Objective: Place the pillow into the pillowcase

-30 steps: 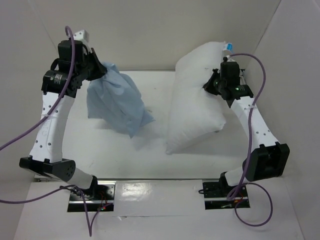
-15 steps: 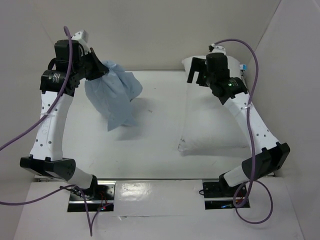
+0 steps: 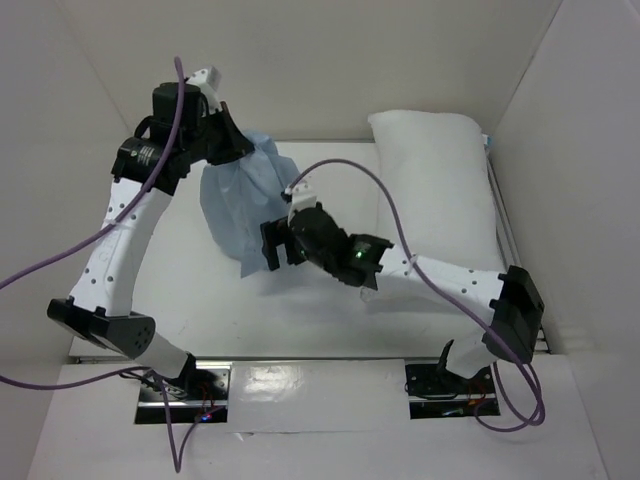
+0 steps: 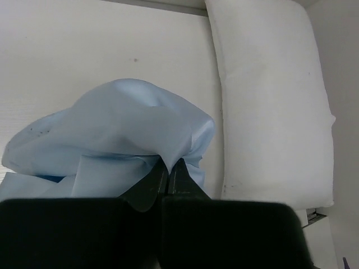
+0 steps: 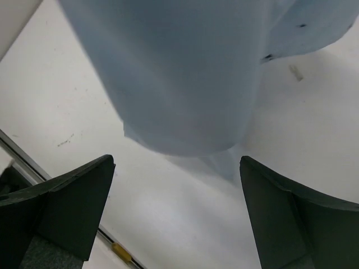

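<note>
The light blue pillowcase hangs limp above the table, pinched at its top by my left gripper, which is shut on the cloth. In the left wrist view the pillowcase bunches over the closed gripper. The white pillow lies flat along the table's right side, also seen as the pillow, touched by no gripper. My right gripper is open at the lower end of the hanging cloth. In the right wrist view, the pillowcase hangs just beyond the open, empty right gripper.
White walls enclose the table at the back and both sides. The right arm stretches low across the table in front of the pillow. Purple cables loop above both arms. The table's front edge strip runs near the right gripper.
My right gripper opened and let go of the pillow, which fell flat at the right. The right arm swung left to the pillowcase's lower end. The left arm shifted right with the cloth.
</note>
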`<state>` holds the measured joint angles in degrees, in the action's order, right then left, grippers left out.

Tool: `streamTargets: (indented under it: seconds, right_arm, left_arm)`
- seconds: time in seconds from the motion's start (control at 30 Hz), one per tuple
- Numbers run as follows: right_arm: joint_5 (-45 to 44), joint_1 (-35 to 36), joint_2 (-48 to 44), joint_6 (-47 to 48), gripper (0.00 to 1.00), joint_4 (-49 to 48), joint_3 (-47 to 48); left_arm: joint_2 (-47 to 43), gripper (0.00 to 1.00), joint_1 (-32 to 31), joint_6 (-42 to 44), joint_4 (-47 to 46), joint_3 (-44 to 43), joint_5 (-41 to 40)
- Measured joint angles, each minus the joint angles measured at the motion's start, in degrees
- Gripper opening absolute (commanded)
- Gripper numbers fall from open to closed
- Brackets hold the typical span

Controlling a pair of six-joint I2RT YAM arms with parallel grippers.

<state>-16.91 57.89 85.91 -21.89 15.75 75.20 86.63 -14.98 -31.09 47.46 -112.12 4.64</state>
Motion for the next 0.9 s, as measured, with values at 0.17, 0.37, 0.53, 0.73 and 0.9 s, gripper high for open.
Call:
streamTargets:
  seconds: [0.17,0.37,0.53,0.73,0.9]
  right_arm:
    - [-5.3,5.3,2.8,-2.7,1.00,-7.0,-5.7]
    - [-7.1,4.8,6.6,-5.6,1.00,-13.3,-5.8]
    - [-8.0,4.0,9.9,-8.2,0.27,-14.9,-5.7]
    - [-7.2,-0.2,8.5,-8.2,0.00,-13.6,-5.7]
    - [1.0,-10.0,-0.1,0.1,0.00,-8.7,-3.6]
  left_arm:
    - [1.8,0.00,-4.9,-0.8,0.1,0.0,-3.4]
    - [1.9,0.00,-6.5,-0.9,0.1,0.0,-7.3]
    - [1.9,0.00,-7.0,-0.9,0.1,0.0,-8.8]
    - [1.7,0.00,-6.1,-0.9,1.2,0.0,-12.7]
    - [1.4,0.00,-0.2,-1.0,2.8,-2.3,-13.3]
